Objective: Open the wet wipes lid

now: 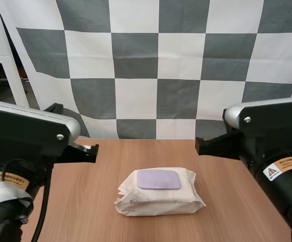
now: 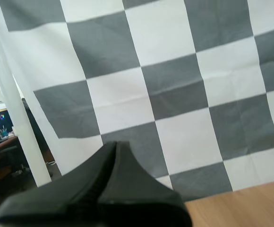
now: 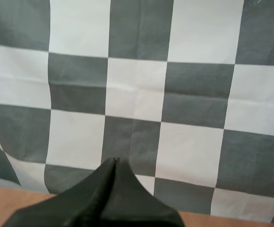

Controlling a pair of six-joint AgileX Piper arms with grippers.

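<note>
Left pincer, right pincer: closed, cropped wedges.

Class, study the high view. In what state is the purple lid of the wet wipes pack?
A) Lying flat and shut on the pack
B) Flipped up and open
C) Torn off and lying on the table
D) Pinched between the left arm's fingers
A: the purple lid lies flat and shut on top of the wet wipes pack, and nothing is touching it.
</note>
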